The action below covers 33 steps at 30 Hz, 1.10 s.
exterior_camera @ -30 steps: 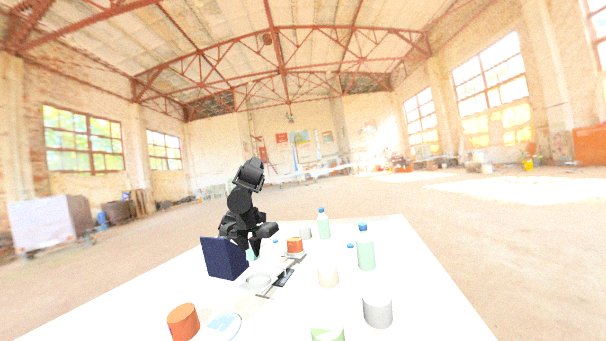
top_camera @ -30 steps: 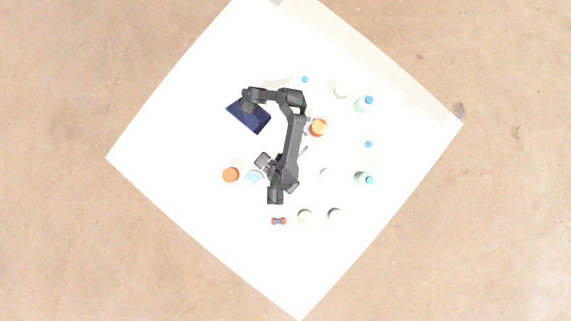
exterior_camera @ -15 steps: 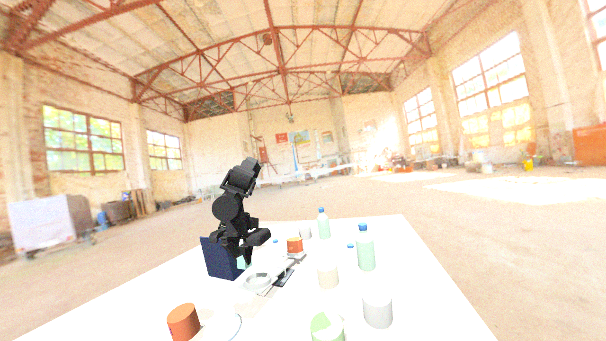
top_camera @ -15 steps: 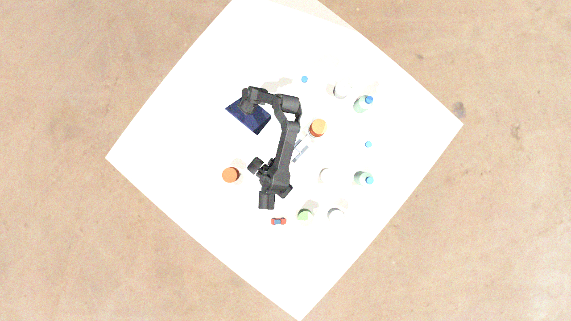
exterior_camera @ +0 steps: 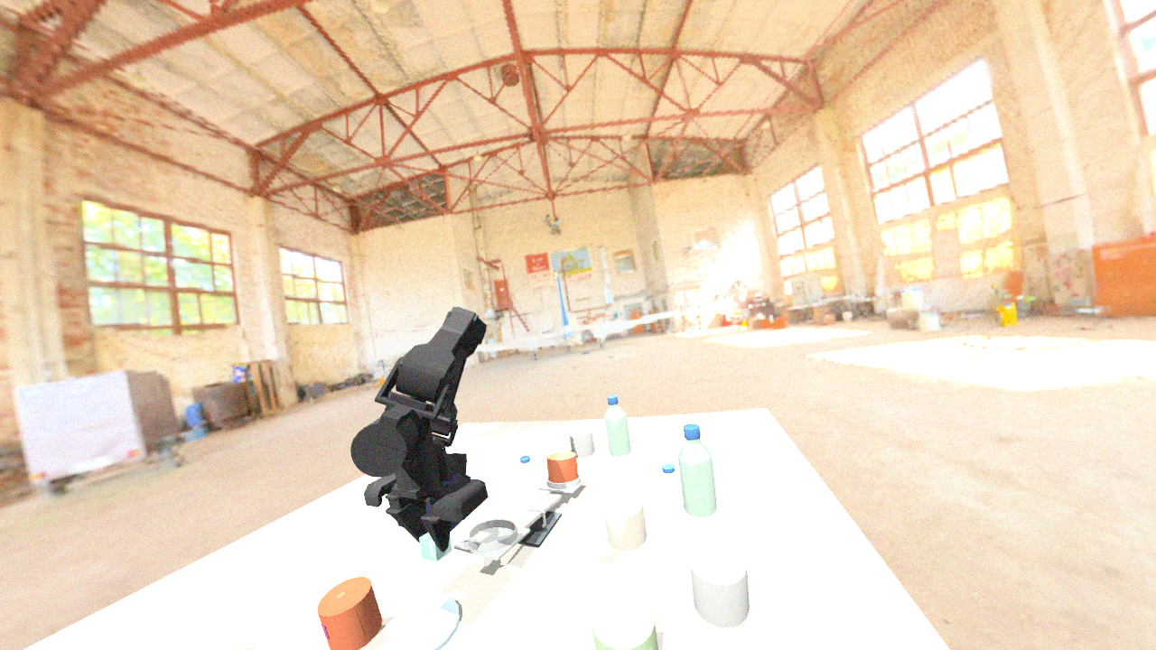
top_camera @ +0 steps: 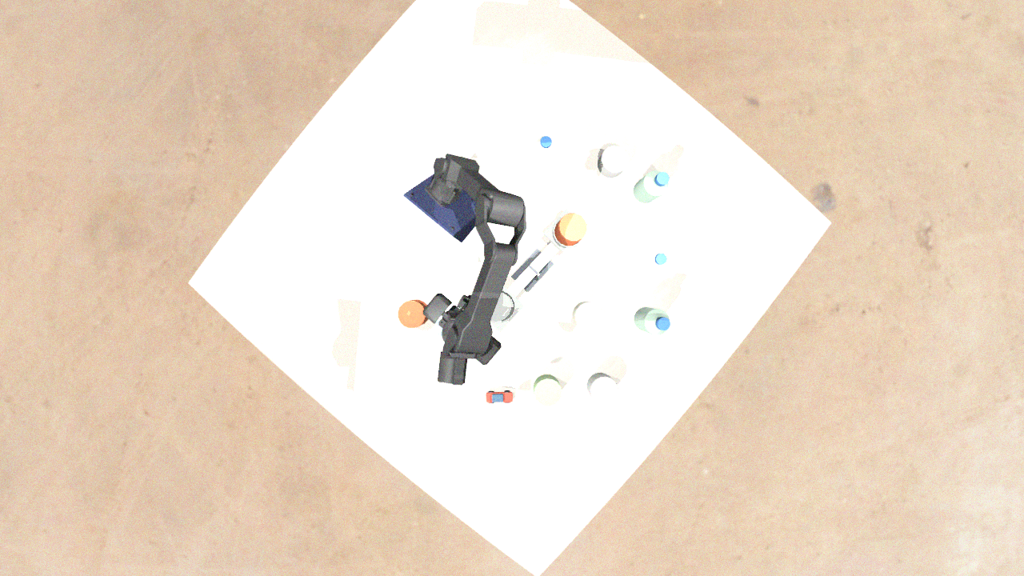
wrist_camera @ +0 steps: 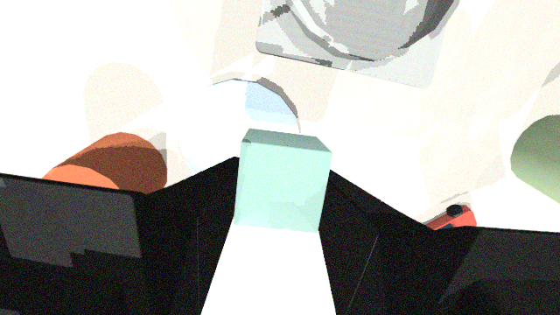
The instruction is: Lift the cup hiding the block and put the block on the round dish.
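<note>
My gripper (exterior_camera: 432, 539) (wrist_camera: 279, 172) is shut on the pale mint block (exterior_camera: 433, 550) (wrist_camera: 282, 184), held above the table between the balance's near end and the dish. The round dish (exterior_camera: 456, 618) (wrist_camera: 268, 104) shows pale blue in part; the arm covers it in the top view. One orange cup (top_camera: 412, 314) (exterior_camera: 349, 616) (wrist_camera: 131, 159) stands on the table beside the dish, not above it. The other orange cup (top_camera: 570, 230) (exterior_camera: 562, 468) stands on the far end of the balance (top_camera: 529, 266) (exterior_camera: 537, 533). The balance's near tray (wrist_camera: 394, 74) is empty.
A dark blue panel (top_camera: 443, 207) stands near the arm's base. A red toy car (top_camera: 498, 397) (wrist_camera: 464, 217) and a green cup (top_camera: 547, 389) (wrist_camera: 540, 153) lie to one side. Two green bottles (top_camera: 647, 189) (exterior_camera: 698, 480) and several pale cups (exterior_camera: 719, 594) stand beyond the balance.
</note>
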Tool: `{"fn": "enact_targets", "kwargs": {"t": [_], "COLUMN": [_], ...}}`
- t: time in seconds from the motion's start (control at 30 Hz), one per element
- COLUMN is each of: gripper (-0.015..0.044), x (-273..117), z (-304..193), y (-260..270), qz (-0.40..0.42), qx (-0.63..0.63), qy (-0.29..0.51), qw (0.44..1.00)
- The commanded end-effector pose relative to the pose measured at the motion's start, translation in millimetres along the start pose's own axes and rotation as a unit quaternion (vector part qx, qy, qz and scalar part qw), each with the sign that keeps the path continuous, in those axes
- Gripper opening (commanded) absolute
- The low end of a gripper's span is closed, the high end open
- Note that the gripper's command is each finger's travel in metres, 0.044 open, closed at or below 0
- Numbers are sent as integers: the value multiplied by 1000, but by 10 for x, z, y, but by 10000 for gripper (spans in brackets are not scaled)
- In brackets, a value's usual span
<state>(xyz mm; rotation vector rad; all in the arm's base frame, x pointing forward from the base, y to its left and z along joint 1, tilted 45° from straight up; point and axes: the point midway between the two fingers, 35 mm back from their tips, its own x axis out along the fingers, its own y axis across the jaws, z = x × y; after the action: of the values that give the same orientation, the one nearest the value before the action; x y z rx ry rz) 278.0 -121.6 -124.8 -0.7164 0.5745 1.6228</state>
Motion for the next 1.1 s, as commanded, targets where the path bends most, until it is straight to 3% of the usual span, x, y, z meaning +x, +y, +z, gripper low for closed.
{"fn": "enact_targets", "kwargs": {"t": [0.0, 0.47, 0.73, 1.07], "gripper": [0, 0, 0, 0], "x": [157, 450, 806, 867], "z": [-118, -324, -315, -314], "y": [111, 272, 275, 275], "qz": [4, 4, 4, 4], "qx": [1, 1, 1, 1], "qy": [-4, -4, -4, -4], "qw": [1000, 1000, 1000, 1000]}}
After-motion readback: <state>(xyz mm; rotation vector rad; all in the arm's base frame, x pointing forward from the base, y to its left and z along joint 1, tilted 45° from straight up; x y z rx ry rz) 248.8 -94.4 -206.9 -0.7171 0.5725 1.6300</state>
